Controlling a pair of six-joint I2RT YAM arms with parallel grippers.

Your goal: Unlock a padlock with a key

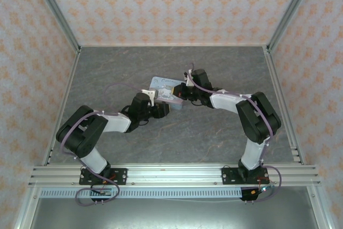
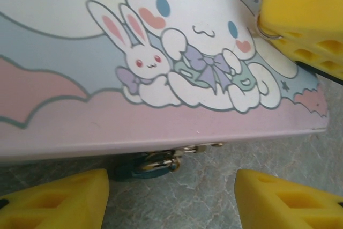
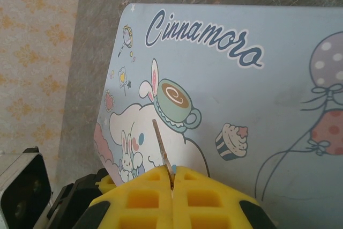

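The small teal padlock [image 2: 144, 164] hangs at the near edge of the cartoon-printed tin [image 2: 161, 116], its metal shackle through the tin's clasp. My left gripper [image 2: 171, 202] is open; its yellow fingers [image 2: 59, 199] stand wide on either side just short of the padlock, nothing between them. My right gripper [image 3: 172, 172] is shut on the thin silvery key [image 3: 159, 138], whose blade sticks out over the tin's lid [image 3: 278, 36]. From above, the left gripper [image 1: 153, 99] and right gripper [image 1: 182, 90] meet at the tin [image 1: 163, 83] in mid-table.
The tin lies flat on a grey marbled tabletop [image 1: 214, 132]. Patterned walls [image 1: 171, 4] with metal frame posts close the back and sides. In the left wrist view, a yellow right-gripper finger [image 2: 305, 9] hovers over the lid's far corner.
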